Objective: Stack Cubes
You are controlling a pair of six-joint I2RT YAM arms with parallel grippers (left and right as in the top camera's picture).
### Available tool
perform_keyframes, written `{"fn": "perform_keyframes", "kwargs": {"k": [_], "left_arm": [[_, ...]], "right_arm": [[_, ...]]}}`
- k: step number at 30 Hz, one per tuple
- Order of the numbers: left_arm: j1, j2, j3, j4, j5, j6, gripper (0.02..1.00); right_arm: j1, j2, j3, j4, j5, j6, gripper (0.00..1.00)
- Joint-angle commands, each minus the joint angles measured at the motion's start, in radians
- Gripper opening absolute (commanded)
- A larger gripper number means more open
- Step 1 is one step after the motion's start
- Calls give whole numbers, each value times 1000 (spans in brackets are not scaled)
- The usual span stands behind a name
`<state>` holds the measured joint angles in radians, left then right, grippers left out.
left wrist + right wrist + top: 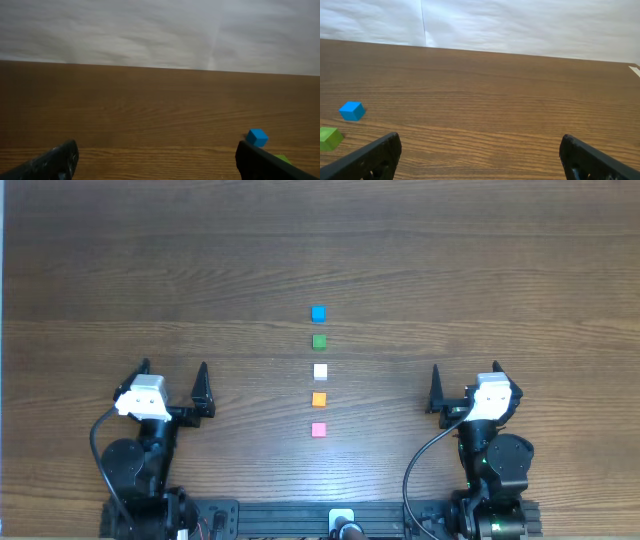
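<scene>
Blue cube (318,313) lies just beside green cube (319,342), unstacked

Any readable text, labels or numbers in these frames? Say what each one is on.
None can be read.
The blue cube, green cube, white cube, orange cube and pink cube show plain faces.
No print shows on the table, the left tool or the right tool.
</scene>
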<state>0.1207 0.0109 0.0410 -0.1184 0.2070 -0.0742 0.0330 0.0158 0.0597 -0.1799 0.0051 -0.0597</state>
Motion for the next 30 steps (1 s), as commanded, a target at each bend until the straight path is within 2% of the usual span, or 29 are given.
{"fn": "perform_keyframes", "kwargs": {"k": [1, 20, 23, 27, 30], "left_arm": [[0, -8, -9, 4, 10, 11, 1000], [-1, -7, -9, 4, 16, 8, 1000], [-1, -5, -9, 6, 21, -103, 1000], [-1, 53, 51, 16, 25, -182, 1000], [-1, 193, 164, 38, 86, -193, 1000]], "right_arm": [[-7, -11, -8, 0, -12, 3, 991], [-7, -11, -8, 0, -12, 3, 991], [-7, -11, -8, 0, -12, 3, 991], [-7, -11, -8, 0, -12, 3, 993], [-7, -11, -8, 0, -12, 3, 993]]}}
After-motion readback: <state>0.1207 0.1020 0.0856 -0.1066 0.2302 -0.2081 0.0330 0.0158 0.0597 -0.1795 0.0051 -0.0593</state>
